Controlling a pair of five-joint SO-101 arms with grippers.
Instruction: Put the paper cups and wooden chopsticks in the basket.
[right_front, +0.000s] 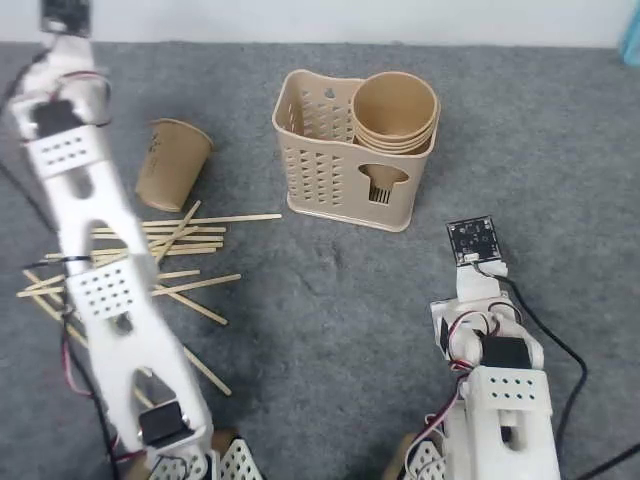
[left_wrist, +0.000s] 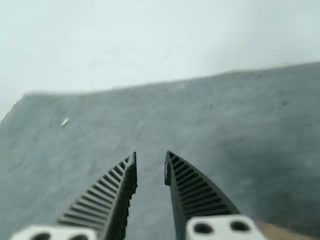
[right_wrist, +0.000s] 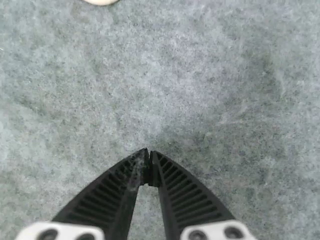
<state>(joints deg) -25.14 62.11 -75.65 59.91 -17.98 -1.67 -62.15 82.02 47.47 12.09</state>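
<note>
We're seeing a stack of cups (right_front: 395, 110) sitting in the basket (right_front: 330, 175), with another cup (right_front: 172, 163) lying tipped beside it and chopsticks (right_front: 180, 235) scattered on the carpet (right_front: 330, 330). Our left gripper (left_wrist: 150, 156) is hanging slightly parted and empty, and the right gripper (right_wrist: 149, 152) is pinching together on nothing.

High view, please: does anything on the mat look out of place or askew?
Yes. A paper cup appears tipped on its side left of the basket, and the wooden chopsticks lie scattered and crossed on the mat beside it.
</note>
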